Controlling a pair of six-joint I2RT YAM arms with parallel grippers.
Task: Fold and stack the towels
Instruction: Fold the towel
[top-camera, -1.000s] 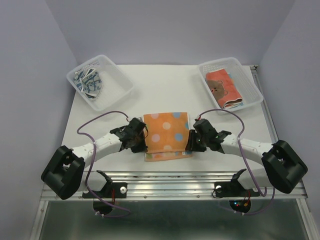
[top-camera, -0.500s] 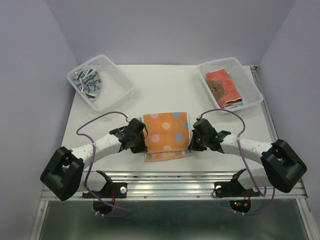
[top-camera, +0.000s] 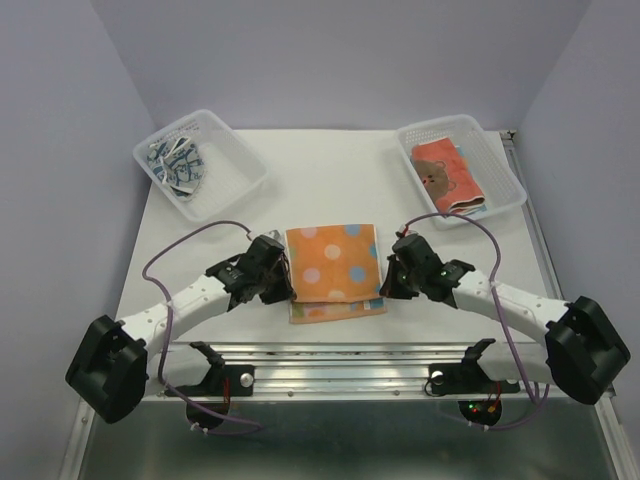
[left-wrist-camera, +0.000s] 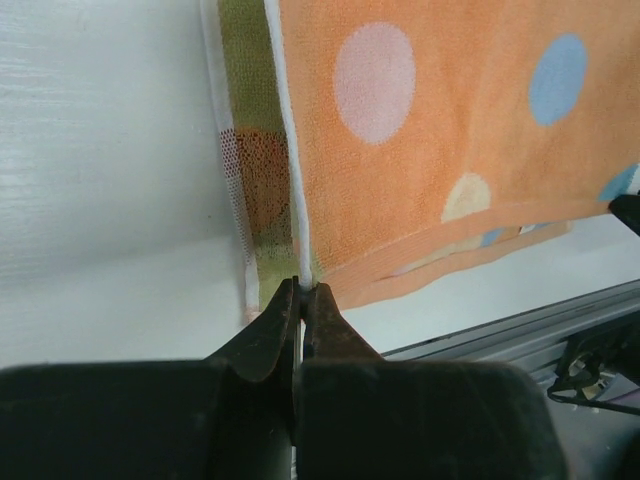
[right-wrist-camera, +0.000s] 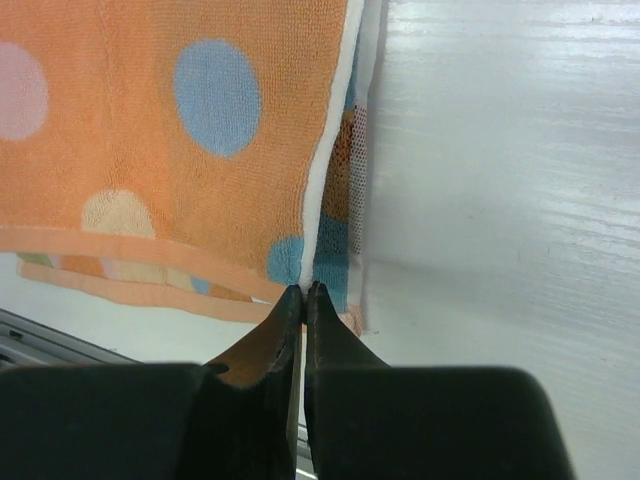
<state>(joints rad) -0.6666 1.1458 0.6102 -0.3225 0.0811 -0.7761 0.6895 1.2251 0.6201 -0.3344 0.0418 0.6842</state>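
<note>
The orange towel (top-camera: 333, 262) with pale dots lies flat in the middle of the top view, folded over on itself, and its lower layer shows along its lower and side margins. The left gripper (left-wrist-camera: 302, 290) is pinched together on the white hem at the towel's lower left corner, and the right gripper (right-wrist-camera: 303, 290) is pinched the same way on the hem at the lower right corner. Whether either pinch also catches the layer beneath cannot be told.

The cloth looks thin, light and limp, with a looped terry face that should give the pads friction. It will likely sag between the two holds, so the corners need to travel together and level. The hemmed corners are the firmest places to hold. One folded red-orange towel (top-camera: 445, 177) sits in the basket (top-camera: 500, 160) at the upper right.
</note>
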